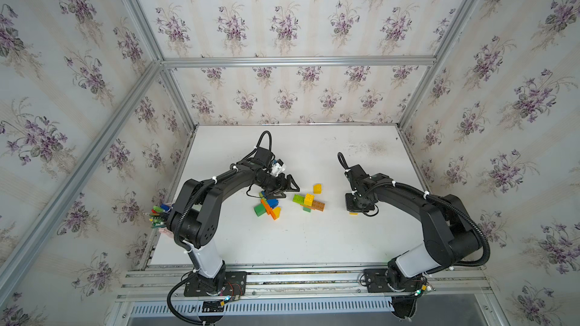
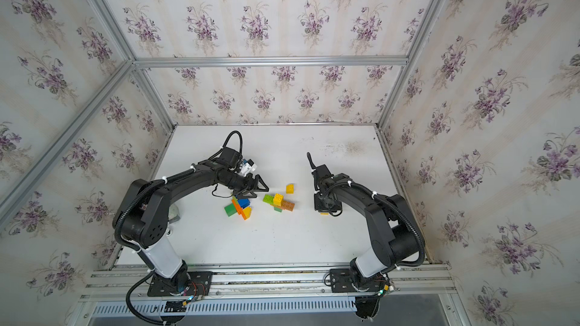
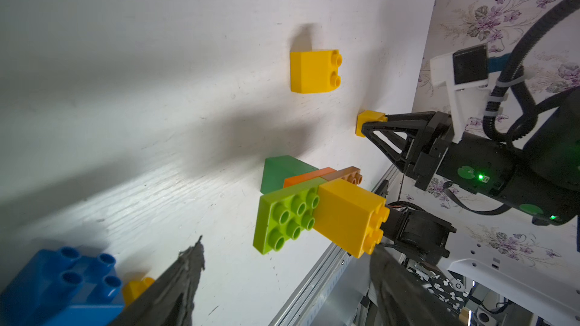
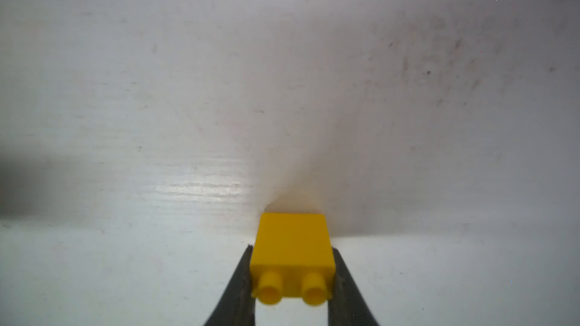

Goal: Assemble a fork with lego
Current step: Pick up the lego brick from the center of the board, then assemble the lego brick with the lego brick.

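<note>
Pinching the yellow brick (image 4: 293, 236) near its studs, R gripper (image 4: 292, 250) may let it twist or slip on lift. L gripper (image 1: 287, 191) jaws wide, empty.

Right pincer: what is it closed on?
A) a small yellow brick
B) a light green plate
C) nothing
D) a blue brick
A: in the right wrist view the right pincer presses from both sides on a small yellow brick, whose two studs point towards the camera.
</note>
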